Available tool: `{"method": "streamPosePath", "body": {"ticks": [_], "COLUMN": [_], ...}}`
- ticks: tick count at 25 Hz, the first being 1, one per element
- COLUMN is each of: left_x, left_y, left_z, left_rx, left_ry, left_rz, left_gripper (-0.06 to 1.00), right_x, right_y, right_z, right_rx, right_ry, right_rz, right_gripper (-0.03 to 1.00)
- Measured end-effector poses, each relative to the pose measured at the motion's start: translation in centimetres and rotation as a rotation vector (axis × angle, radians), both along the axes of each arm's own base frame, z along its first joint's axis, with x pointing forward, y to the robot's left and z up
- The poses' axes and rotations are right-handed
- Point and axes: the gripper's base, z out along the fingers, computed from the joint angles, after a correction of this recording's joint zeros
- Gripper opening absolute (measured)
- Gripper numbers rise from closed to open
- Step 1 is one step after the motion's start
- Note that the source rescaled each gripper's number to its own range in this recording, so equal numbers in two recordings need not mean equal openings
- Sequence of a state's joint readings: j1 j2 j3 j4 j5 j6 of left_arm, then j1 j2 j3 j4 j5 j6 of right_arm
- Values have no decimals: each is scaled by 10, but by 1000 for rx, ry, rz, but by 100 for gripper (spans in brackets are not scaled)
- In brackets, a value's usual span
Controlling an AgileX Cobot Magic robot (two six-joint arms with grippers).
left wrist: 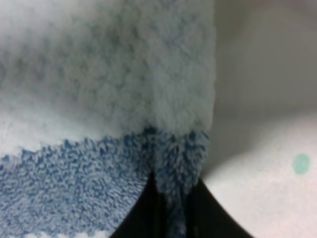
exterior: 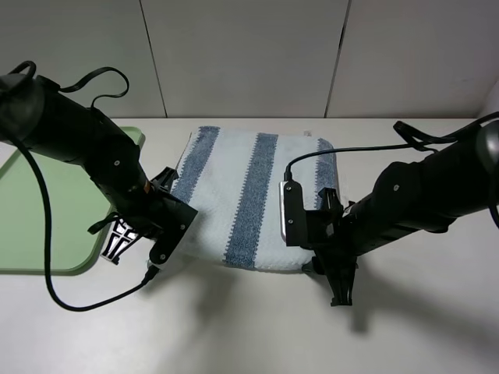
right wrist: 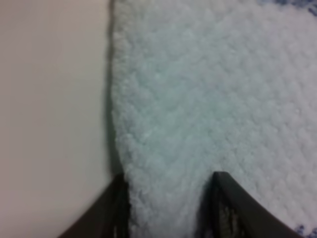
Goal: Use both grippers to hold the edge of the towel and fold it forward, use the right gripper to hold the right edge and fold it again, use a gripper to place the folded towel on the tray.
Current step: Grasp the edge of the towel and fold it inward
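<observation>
The white and dusty-blue striped towel [exterior: 249,195] lies flat on the table, its near edge [exterior: 257,265] toward me. At the near-left corner my left gripper [exterior: 178,227] is down on the cloth. In the left wrist view the towel [left wrist: 99,99] narrows to a thin fold pinched in the left gripper [left wrist: 171,215], which is shut on it. At the near-right corner sits my right gripper [exterior: 313,259]. In the right wrist view the right gripper [right wrist: 168,208] has both fingers [right wrist: 118,208] pressed against the thick white cloth [right wrist: 198,99] that fills the gap between them. The pale-green tray [exterior: 39,210] lies at far left.
The left arm's black cable [exterior: 54,288] loops over the table in front of the tray. A grey panelled wall [exterior: 249,54] closes the back. Bare white tabletop [exterior: 249,327] stretches in front of the towel.
</observation>
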State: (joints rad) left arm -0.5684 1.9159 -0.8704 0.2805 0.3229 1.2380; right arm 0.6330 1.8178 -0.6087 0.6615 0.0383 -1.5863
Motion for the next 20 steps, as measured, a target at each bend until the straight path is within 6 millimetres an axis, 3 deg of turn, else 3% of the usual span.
{"method": "streamPosePath", "body": {"ticks": [20], "left_x": [0], "left_y": [0], "left_z": [0], "left_rx": [3], "left_ry": [3], "left_rz": [1], "left_gripper": [0], "right_x": [3], "right_y": [-10], "right_z": [0], "right_rx": [-32], "right_ry": [28], "right_rz": [35], "right_gripper": [43]}}
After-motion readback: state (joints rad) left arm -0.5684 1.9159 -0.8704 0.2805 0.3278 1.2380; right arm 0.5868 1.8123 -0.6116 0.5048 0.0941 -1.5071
